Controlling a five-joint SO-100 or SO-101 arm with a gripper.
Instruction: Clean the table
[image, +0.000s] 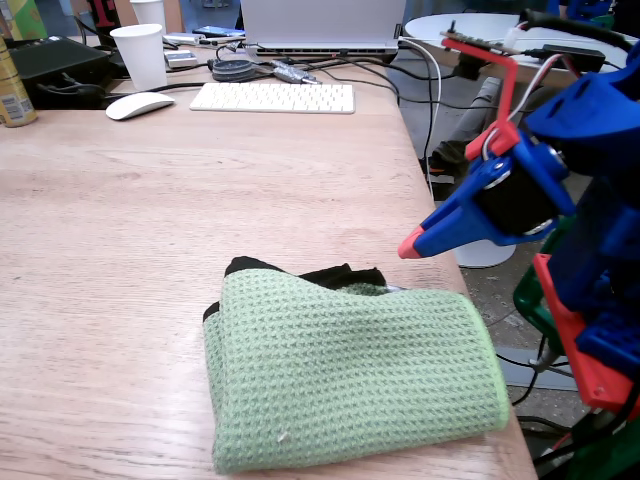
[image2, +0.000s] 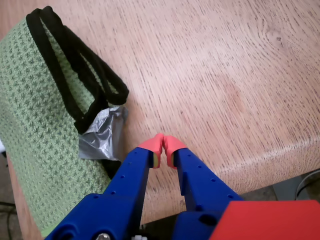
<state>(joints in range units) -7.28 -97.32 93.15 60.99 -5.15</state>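
A pale wood-grain tabletop (image: 130, 220) fills most of the fixed view, running from the near edge back to a cluttered far end. A folded green waffle cloth (image: 350, 375) with black trim lies on the tabletop near its front right corner. In the wrist view the cloth (image2: 35, 125) sits at the left, its black edging looped at the top, and a scrap of crumpled grey foil or plastic (image2: 102, 135) pokes out from under it.

The blue arm with red parts stands to the right of the cloth, off the tabletop's right edge. Its end effector (image: 412, 245) hangs in the air above and just right of the cloth, touching nothing. In the wrist view the end effector (image2: 163, 146) has its two red tips pressed together with nothing between them, over bare wood just right of the cloth.

Far behind the cloth sit a white keyboard (image: 272, 97), a white mouse (image: 139, 105), a paper cup (image: 140, 55) and a laptop (image: 322, 25).
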